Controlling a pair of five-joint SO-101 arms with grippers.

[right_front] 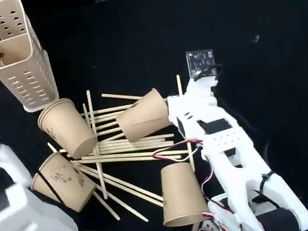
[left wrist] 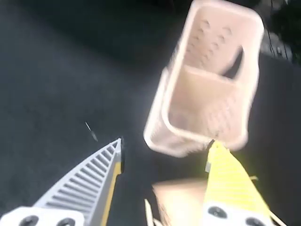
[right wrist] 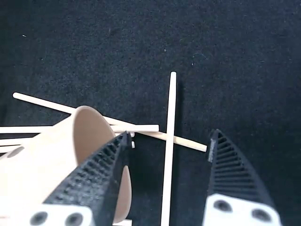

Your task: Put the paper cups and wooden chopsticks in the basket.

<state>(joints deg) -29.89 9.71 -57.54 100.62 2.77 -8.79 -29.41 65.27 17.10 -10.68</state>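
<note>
Straddling one wooden chopstick [right wrist: 171, 108], my right pincer [right wrist: 169, 136] gapes wide and empty beside a tipped paper cup [right wrist: 70, 146]. My left pincer [left wrist: 165, 143], likewise wide and empty, hovers near the basket [left wrist: 162, 117]; the chopstick pile [right_front: 124, 149] lies in the middle of the desk [right_front: 255, 11].

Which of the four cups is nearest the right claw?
The cup lying on its side with its open mouth toward the right claw, rim right beside it; the rest lie farther off.

White plastic arms [right_front: 233, 155], red and black cables [right_front: 166, 150], ribbed black fingers [right wrist: 96, 181], screw heads [right wrist: 39, 218]
</note>
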